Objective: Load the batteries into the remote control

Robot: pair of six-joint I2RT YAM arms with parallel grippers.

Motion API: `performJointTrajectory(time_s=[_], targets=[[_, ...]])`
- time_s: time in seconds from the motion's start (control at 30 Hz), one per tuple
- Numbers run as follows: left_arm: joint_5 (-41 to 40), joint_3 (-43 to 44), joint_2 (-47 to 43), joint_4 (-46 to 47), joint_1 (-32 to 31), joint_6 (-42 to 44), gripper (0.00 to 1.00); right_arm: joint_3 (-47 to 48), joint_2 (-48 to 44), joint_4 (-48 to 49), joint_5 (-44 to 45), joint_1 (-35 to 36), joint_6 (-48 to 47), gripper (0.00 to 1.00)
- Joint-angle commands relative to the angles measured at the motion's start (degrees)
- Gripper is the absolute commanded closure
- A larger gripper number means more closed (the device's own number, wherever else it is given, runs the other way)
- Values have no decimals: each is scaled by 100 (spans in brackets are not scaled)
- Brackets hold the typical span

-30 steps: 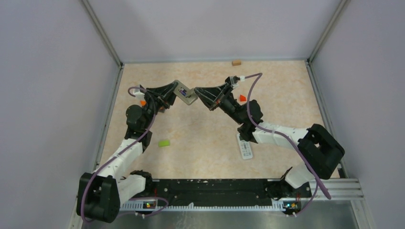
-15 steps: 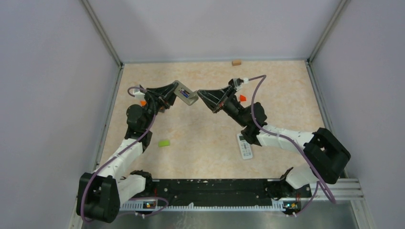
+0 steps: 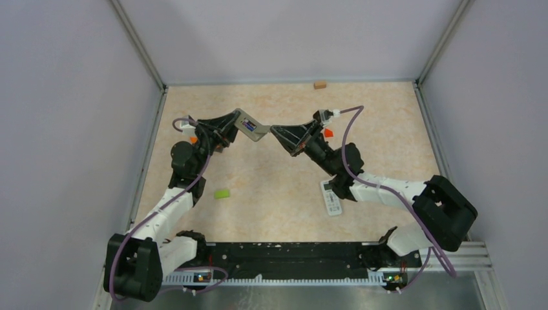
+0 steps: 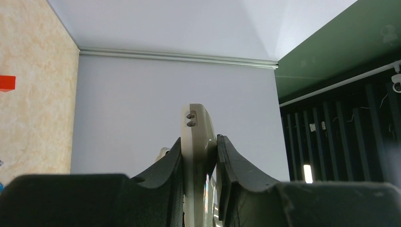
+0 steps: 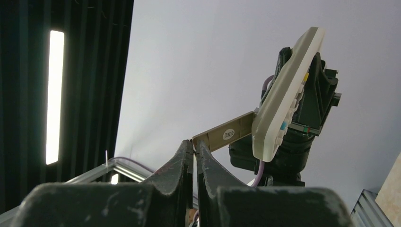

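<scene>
beige plastic, that remote, sitting edge-on between the left gripper jaws, clamped by its sides and raised well above the counter. the risk is showing straight away. its thin cover flap is jutting out toward the right gripper, whose jaws are pressed together to a sliver right at the flap's end. whether they are nipping that edge or only touching it, i cannot tell. a pull at the wrong angle could be bending or snapping the flap, or twisting the remote out of the left jaws' side grip. with the back tipped like this, anything loose inside could be sliding out too.

as for looks, the body is slim and rounded. its pale face is turning small coloured buttons toward the right wrist camera, and two dark dots are sitting on the nose end. from above, a dark bluish patch is showing in the opened back, likely a battery, though it is too small to be sure. a second, white remote is lying on the counter by the right arm.
</scene>
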Motion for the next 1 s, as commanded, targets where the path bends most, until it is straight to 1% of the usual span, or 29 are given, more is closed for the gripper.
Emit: performJointTrajectory(time_s=[0.0,0.33,0.6,0.87,0.97], targets=[[17,255,-106,652,-18,-270,100,-130,-103,294,82,150,-181,97],[8,268,-109,669,-18,-270,100,-137,176,473,141,387,-127,99],[71,263,-132,797,-18,-496,100,-281,434,775,270,424,59,100],[550,374,-123,623,-18,-762,100,-289,582,1073,253,426,328,100],[647,412,-164,477,-18,-714,100,-251,621,1143,248,424,385,100]])
